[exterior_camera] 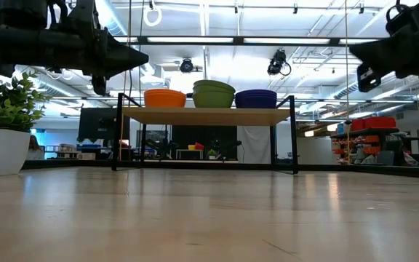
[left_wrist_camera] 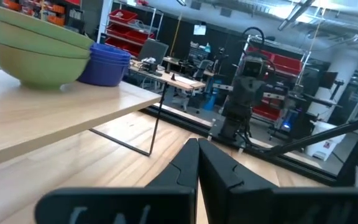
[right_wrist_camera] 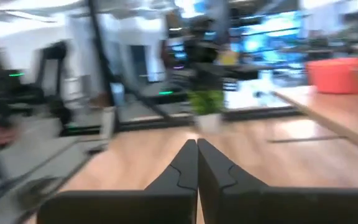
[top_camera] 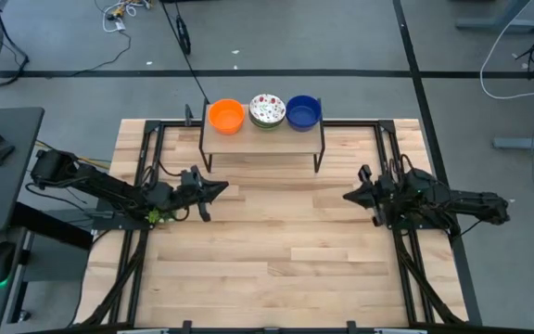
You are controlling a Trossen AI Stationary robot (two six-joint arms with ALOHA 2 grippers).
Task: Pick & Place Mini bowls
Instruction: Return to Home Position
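Note:
Three stacks of mini bowls stand in a row on a small wooden shelf at the table's far middle: orange, white speckled inside and green outside, and blue. They also show in the low view, orange, green, blue. My left gripper hovers shut and empty near the shelf's left leg. My right gripper hovers shut and empty to the right of the shelf.
A small green plant in a white pot stands at the table's left side, under my left arm. Black frame rails run along the table's left, right and far edges. Bare wood lies between and in front of the arms.

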